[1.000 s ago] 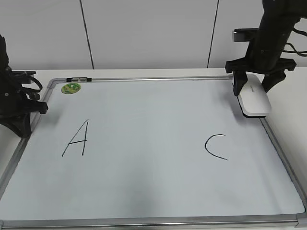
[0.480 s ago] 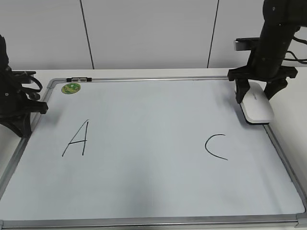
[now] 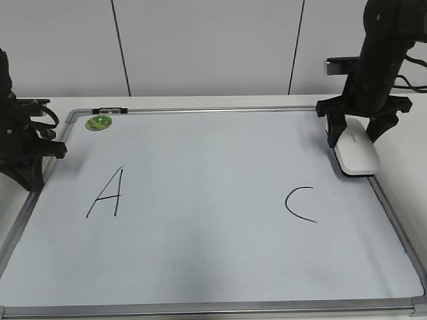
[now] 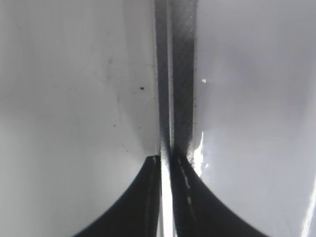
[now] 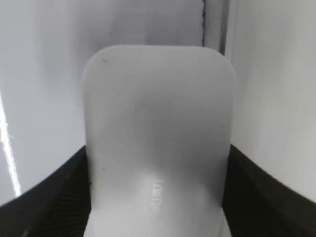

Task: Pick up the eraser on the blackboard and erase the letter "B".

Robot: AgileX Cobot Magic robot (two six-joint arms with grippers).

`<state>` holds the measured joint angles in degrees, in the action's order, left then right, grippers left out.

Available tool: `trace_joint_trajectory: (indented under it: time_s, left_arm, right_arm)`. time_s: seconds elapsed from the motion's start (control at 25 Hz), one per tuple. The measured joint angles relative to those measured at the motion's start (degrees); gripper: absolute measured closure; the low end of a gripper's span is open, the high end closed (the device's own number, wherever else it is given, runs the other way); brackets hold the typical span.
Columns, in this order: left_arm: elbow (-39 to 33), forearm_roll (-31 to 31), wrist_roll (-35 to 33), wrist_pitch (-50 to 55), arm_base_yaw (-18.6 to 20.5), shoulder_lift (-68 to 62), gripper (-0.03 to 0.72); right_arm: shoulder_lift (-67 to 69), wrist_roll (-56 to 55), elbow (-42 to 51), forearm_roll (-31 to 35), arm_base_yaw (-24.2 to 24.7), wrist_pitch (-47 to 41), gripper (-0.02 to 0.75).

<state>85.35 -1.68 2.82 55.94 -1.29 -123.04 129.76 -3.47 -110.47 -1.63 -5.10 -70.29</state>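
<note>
The white eraser (image 3: 357,155) lies flat at the blackboard's (image 3: 213,253) right edge, above the black "C" (image 3: 299,203). My right gripper (image 3: 355,137) straddles it, one finger against each long side; in the right wrist view the eraser (image 5: 158,123) fills the space between the fingers of that gripper (image 5: 158,163). No letter "B" shows; the board between the "A" (image 3: 107,193) and the "C" is blank. My left gripper (image 3: 30,175) is shut and empty at the board's left edge; in the left wrist view this gripper (image 4: 165,160) hangs over the frame strip (image 4: 180,74).
A small green round magnet (image 3: 99,122) sits at the board's top left corner. A thin dark pen-like item (image 3: 110,110) lies along the top frame. The white table (image 3: 407,153) continues to the right of the board.
My right gripper has lowered the eraser from a tilted, raised pose onto the board's right edge, shifting slightly right and toward the front. The left arm has not moved.
</note>
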Motion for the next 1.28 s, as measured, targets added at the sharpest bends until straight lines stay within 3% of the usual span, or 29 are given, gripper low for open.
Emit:
trace_joint_trajectory:
  time_s: [1.08, 1.2, 1.28]
  left_arm:
    - [0.0, -0.1, 0.0, 0.0, 0.0, 0.0, 0.650]
    - [0.0, -0.1, 0.0, 0.0, 0.0, 0.0, 0.650]
    - [0.0, -0.2, 0.0, 0.0, 0.0, 0.0, 0.650]
  right_arm:
    - [2.7, 0.1, 0.2, -0.6, 0.0, 0.3, 0.207]
    - [2.7, 0.1, 0.2, -0.4, 0.0, 0.3, 0.186]
    - [2.7, 0.1, 0.2, 0.0, 0.0, 0.3, 0.127]
